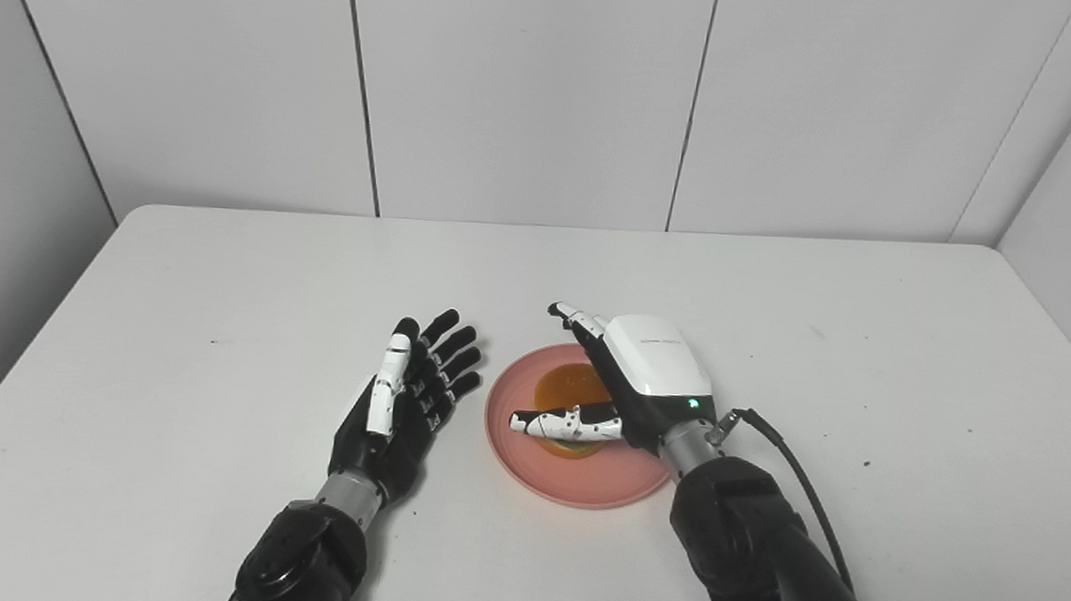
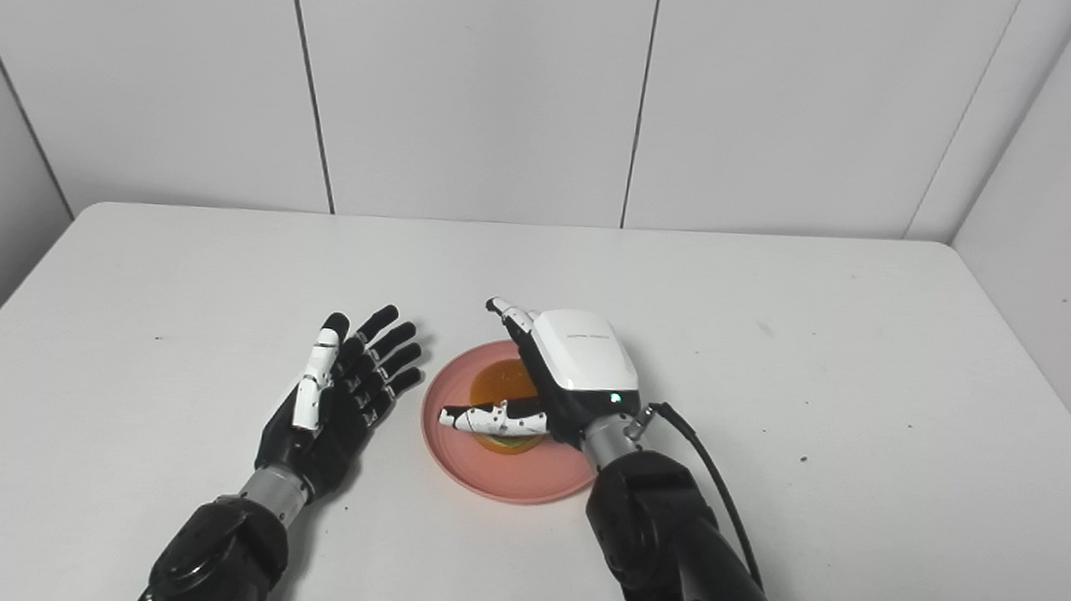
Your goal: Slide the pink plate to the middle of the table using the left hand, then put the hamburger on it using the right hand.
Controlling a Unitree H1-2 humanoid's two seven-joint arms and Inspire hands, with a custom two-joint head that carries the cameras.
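Both forearms enter from the near edge of the white desk (image 1: 218,250). Palm up, fingers spread and holding nothing, the left robot hand (image 1: 407,390) rests just beside the pink plate (image 1: 570,487), which sits near the desk's middle. Over the plate, the right robot hand (image 1: 619,391) has its thumb and fingers around the hamburger (image 1: 567,392); whether it grips or has let go I cannot tell. That hamburger looks light and somewhat soft, best held by its sides; the plate looks stiff, smooth and likely to slide easily.
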